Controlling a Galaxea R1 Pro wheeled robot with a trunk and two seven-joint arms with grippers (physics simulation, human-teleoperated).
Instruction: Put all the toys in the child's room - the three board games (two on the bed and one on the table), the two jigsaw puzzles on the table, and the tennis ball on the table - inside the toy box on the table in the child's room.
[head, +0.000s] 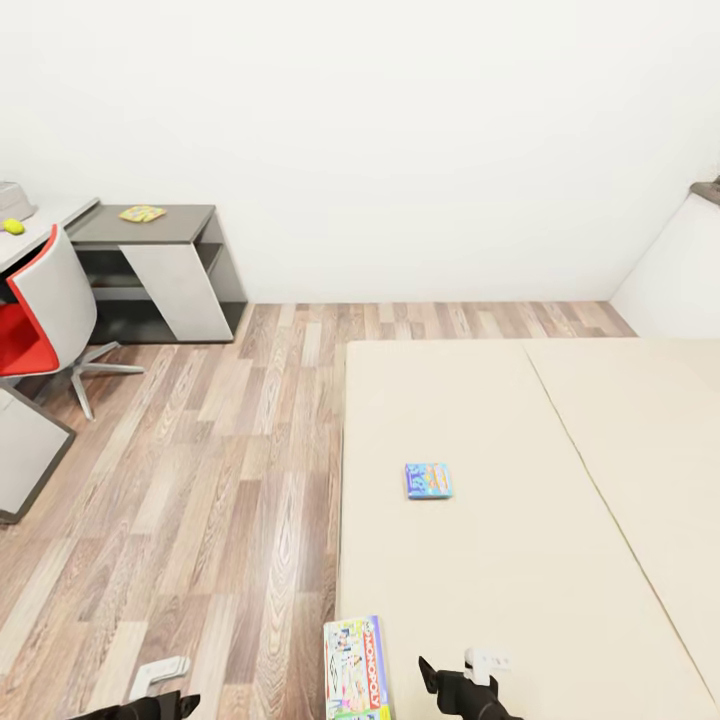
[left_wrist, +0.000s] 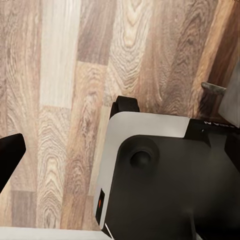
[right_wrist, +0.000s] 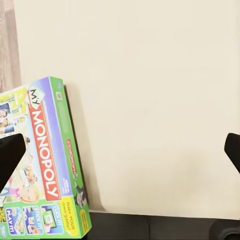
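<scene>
Two board games lie on the bed: a small blue one mid-mattress and a larger green-edged Monopoly box at the near left edge. My right gripper hovers open just right of the Monopoly box, over bare mattress; its fingertips stand wide apart with nothing between them. My left gripper hangs open over the wood floor. Far left, the table carries a yellow tennis ball, a corner of the grey toy box and, on its lower dark cabinet, a jigsaw puzzle.
A red and grey swivel chair stands in front of the table. Wood-plank floor runs between table and bed. White walls close the back and right. The robot's black and white base sits below the left gripper.
</scene>
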